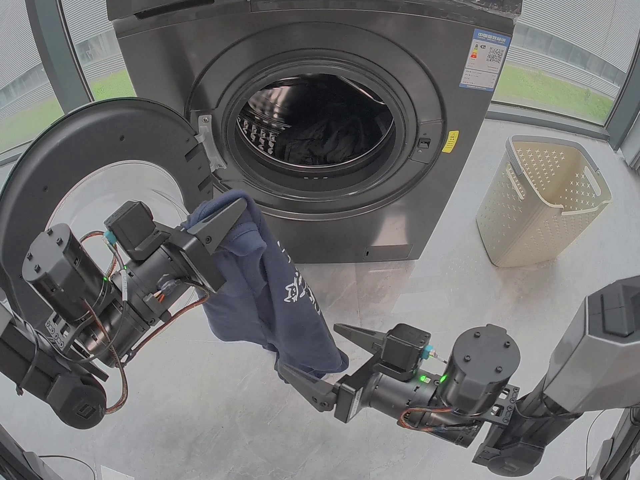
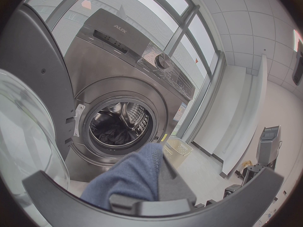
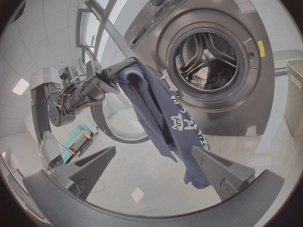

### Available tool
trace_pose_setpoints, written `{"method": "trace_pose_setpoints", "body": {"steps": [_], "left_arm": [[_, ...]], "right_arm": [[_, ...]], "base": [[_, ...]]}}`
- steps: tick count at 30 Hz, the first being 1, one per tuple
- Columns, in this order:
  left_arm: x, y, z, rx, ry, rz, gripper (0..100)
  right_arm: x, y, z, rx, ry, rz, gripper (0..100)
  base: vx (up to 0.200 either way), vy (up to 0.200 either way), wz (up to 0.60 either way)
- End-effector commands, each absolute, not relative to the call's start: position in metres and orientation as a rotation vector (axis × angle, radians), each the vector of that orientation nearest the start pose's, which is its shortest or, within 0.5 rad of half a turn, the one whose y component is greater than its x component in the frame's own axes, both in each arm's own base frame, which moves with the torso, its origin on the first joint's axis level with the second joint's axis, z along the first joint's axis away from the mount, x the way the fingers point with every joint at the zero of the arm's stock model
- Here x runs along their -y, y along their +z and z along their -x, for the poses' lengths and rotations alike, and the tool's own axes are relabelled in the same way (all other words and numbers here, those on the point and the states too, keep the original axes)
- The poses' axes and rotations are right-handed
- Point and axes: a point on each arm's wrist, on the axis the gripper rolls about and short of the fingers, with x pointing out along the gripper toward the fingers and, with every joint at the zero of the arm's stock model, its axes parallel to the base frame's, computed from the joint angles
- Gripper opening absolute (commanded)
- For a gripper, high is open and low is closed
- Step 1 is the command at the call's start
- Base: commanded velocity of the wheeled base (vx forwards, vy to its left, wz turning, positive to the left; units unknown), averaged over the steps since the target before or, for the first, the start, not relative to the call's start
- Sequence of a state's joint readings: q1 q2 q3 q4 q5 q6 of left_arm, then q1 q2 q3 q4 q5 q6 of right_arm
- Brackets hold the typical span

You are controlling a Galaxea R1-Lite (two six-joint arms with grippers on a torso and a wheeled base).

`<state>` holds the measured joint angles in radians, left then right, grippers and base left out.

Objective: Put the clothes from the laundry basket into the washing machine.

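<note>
The left gripper (image 1: 235,213) was clamped on the top of a navy garment (image 1: 280,295) (white print down its front), which hung in front of the open washing machine (image 1: 400,55). The right gripper (image 1: 310,349) gaped wide at the garment's hem. Dark clothes (image 1: 320,135) lay in the drum. The laundry basket (image 1: 540,201) stood beside the machine.

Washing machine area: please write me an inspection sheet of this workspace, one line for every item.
Surface: grey tiled floor, bare.
Job's things: washing machine, door open, dark clothes inside; blue garment hanging before it; laundry basket to its right, no clothes seen inside.
Clutter: nothing seen.
End effectors: left end effector shut on the garment's top; right end effector open around its lower end.
Cables: brown wires loop along the left wrist, near the garment.
Surroundings: windows behind the machine.
</note>
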<state>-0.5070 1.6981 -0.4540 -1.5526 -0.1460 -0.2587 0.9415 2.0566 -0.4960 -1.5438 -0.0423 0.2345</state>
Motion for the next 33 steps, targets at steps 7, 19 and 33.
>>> {"method": "trace_pose_setpoints", "body": {"steps": [7, 19, 33], "left_arm": [[0.135, 0.19, -0.226, 0.235, -0.7, 0.309, 0], [0.134, 0.191, -0.226, 0.239, -0.696, 0.309, 0], [0.135, 0.191, -0.225, 0.237, -0.702, 0.309, 0]], "right_arm": [[-0.309, 0.074, -0.221, -0.083, 0.969, -0.285, 100], [-0.327, 0.051, -0.263, -0.044, 0.961, -0.299, 100], [-0.303, 0.053, -0.298, -0.006, 0.9, -0.308, 100]], "base": [[0.0, 0.0, 0.0], [0.0, 0.0, 0.0], [0.0, 0.0, 0.0]]}}
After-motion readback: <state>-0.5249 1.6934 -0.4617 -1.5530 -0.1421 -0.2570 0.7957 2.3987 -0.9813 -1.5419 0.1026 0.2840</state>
